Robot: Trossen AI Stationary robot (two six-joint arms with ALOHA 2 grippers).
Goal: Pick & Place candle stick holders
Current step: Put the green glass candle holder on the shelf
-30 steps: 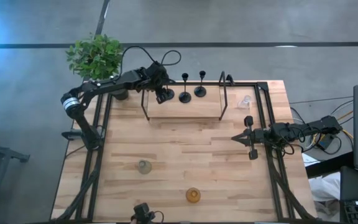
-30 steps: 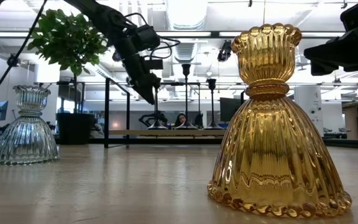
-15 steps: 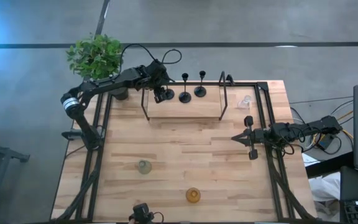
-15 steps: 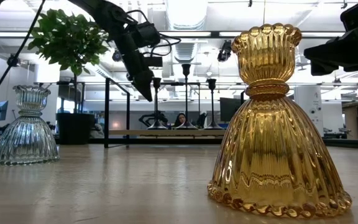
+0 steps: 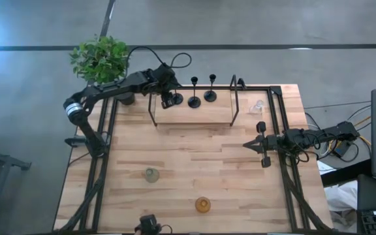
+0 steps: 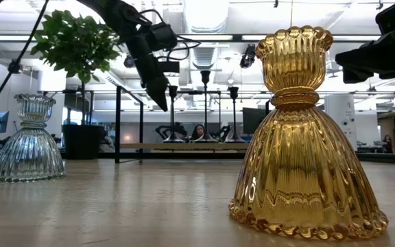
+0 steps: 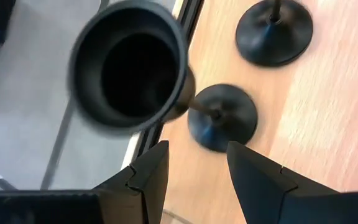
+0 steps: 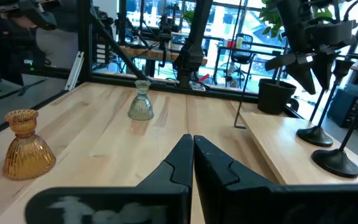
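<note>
While the left hand [image 5: 167, 100] hovers part-open over one black holder [image 7: 221, 118], that holder's cup blurs.

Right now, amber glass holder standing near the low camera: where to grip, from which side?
Probably the narrow waist of the amber glass holder, coming down from above: it stands upright, and the flared ribbed skirt looks too wide.
</note>
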